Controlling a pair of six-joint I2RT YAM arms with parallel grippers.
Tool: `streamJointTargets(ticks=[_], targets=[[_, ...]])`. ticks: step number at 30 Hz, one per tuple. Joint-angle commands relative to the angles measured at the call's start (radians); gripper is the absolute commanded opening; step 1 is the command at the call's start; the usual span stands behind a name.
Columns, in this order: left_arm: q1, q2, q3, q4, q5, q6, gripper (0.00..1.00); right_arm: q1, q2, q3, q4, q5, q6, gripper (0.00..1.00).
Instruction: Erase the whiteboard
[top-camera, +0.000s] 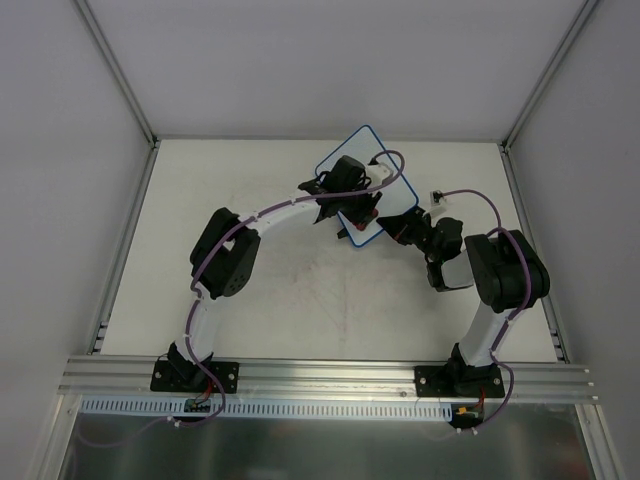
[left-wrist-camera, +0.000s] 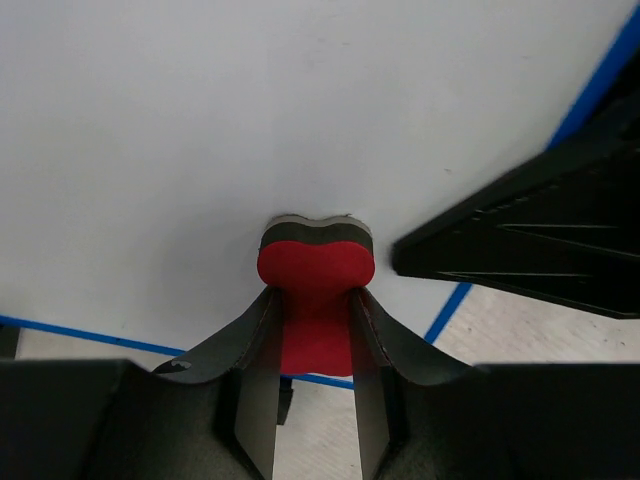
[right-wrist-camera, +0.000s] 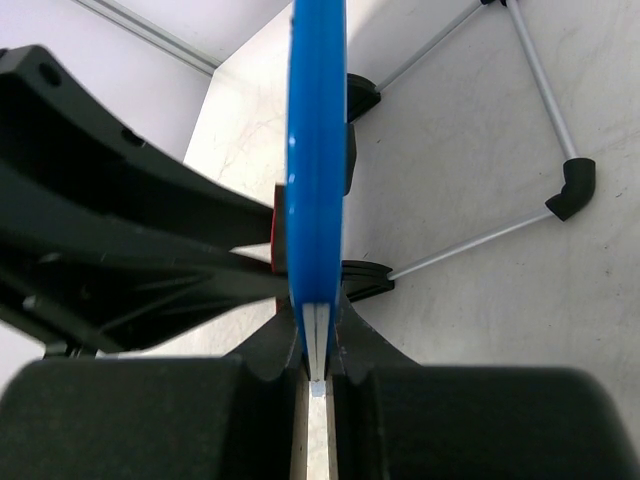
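The whiteboard (top-camera: 398, 192), white with a thin blue rim, is lifted off the table and tilted. My right gripper (top-camera: 405, 228) is shut on its lower right edge. In the right wrist view the board's blue rim (right-wrist-camera: 316, 150) shows edge-on, pinched between the jaws of the right gripper (right-wrist-camera: 316, 325). My left gripper (left-wrist-camera: 312, 300) is shut on the red eraser (left-wrist-camera: 316, 268), whose dark felt face presses against the whiteboard's (left-wrist-camera: 250, 120) white surface. No marks show on the part of the board in the left wrist view. From above, the left gripper (top-camera: 358, 208) covers the board's middle.
The black mass of the right gripper (left-wrist-camera: 540, 240) sits close to the eraser's right. The left arm (right-wrist-camera: 120, 260) fills the space left of the board. Thin metal frame rods with a black corner piece (right-wrist-camera: 570, 190) stand behind.
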Motion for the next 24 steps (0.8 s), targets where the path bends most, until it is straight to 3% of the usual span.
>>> streamJointTargets(ticks=[1,10,24], targets=[[-0.065,0.002,-0.04,-0.026,0.125,0.077,0.0,0.012,-0.014,-0.001,0.218,-0.036,-0.026,0.0],[-0.048,0.048,0.008,-0.04,-0.04,-0.019,0.0,0.01,-0.013,-0.001,0.218,-0.036,-0.025,0.0],[0.127,0.112,0.051,-0.061,-0.034,-0.276,0.0,0.012,-0.01,0.001,0.218,-0.037,-0.022,0.0]])
